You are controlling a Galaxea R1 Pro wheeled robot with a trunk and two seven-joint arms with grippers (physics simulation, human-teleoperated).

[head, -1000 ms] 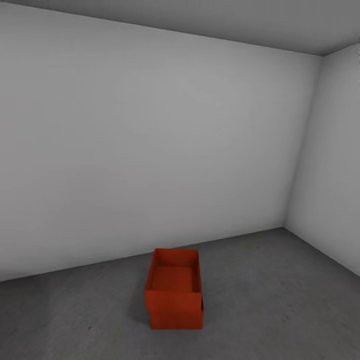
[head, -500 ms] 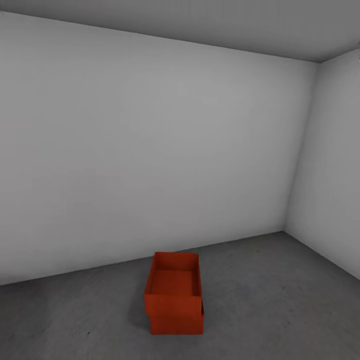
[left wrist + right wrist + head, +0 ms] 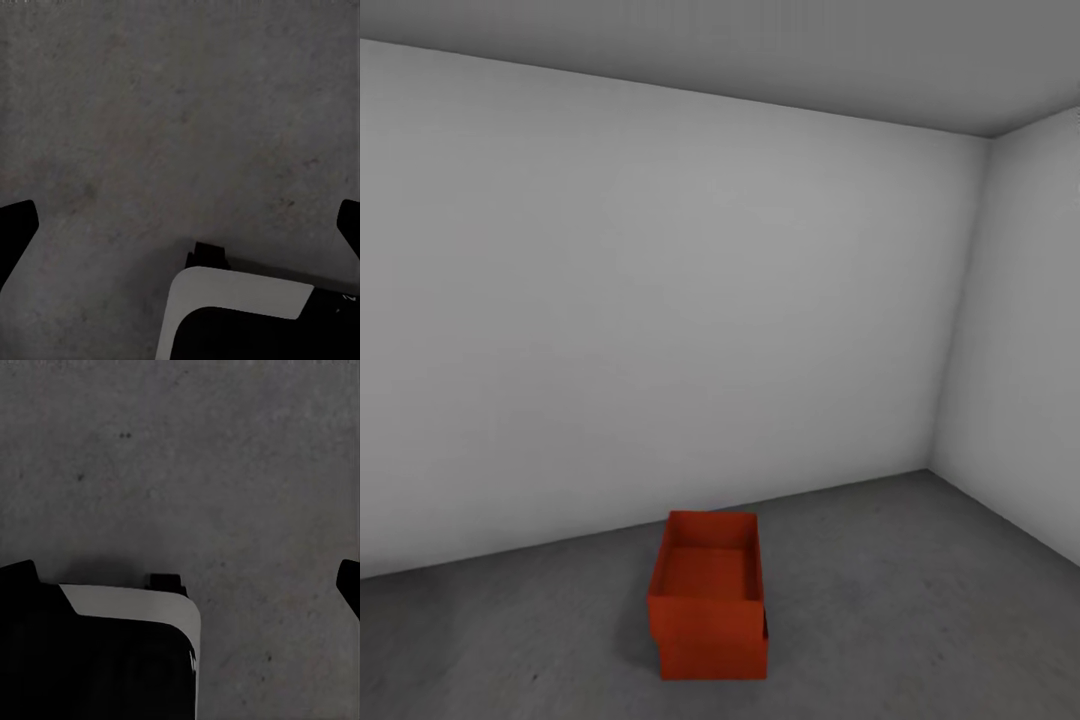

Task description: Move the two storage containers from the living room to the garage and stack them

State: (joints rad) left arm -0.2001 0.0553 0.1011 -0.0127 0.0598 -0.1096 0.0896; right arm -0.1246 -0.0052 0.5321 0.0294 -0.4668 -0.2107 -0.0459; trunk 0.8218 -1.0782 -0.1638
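Room: the garage is showing in the head view as a bare corner, with a pale grey back wall [image 3: 660,330] filling most of the frame and a side wall [image 3: 1025,340] meeting it at the right.

Floor: the floor [image 3: 920,610], dark grey rough concrete, is lying across the lower part of the head view.

Upper container [image 3: 706,585]: an orange-red bin is sitting in the lower centre of the frame, its open top facing up and its inside empty.

Lower container [image 3: 714,658]: a second orange-red bin is resting on the floor directly beneath the first, with its front face showing below the upper bin's front wall and a sliver of its right edge jutting out.

Stack: the two bins are touching, the upper one sitting slightly skewed to the left of the lower one, near the back wall and well apart from the side wall.

Left claw [image 3: 180,225]: its two dark fingertips [image 3: 16,225] are standing at opposite edges of the left wrist view, spread wide, with nothing between them but bare concrete.

Right claw [image 3: 187,585]: its fingertips [image 3: 349,585] are likewise sitting at the far edges of the right wrist view, spread wide and holding nothing.

Robot base [image 3: 240,307]: a white-and-black rounded body panel is showing over the concrete in both wrist views.
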